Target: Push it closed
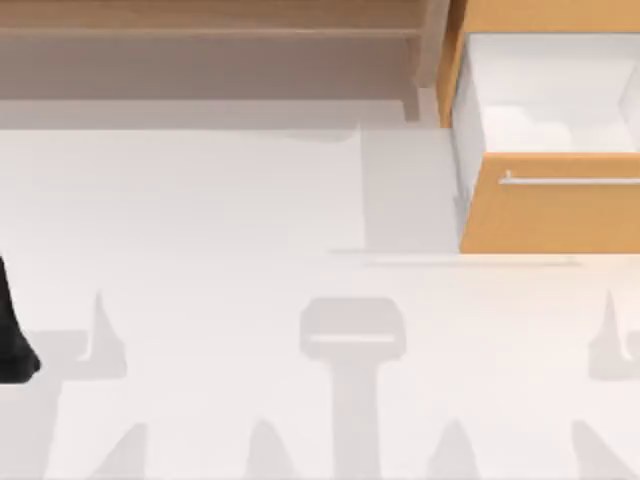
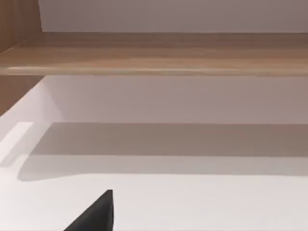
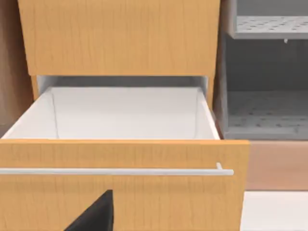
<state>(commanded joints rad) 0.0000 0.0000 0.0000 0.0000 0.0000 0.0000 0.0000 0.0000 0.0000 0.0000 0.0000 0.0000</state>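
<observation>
Fingers of the right gripper [image 3: 94, 214]: state not discernible, nothing visibly held. It faced the drawer [image 1: 550, 215], pulled out at far right, handle [image 3: 115, 171] running left-right. Right arm nearer; left arm [image 1: 12, 340] parked at left edge.

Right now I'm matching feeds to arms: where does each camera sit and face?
Top view: above the table, looking down; left arm at left edge.
Left wrist view: faces the shelf unit; left gripper tip shows.
Right wrist view: faces the open drawer; right gripper tip shows.
Top and right wrist views share the drawer and handle.
</observation>
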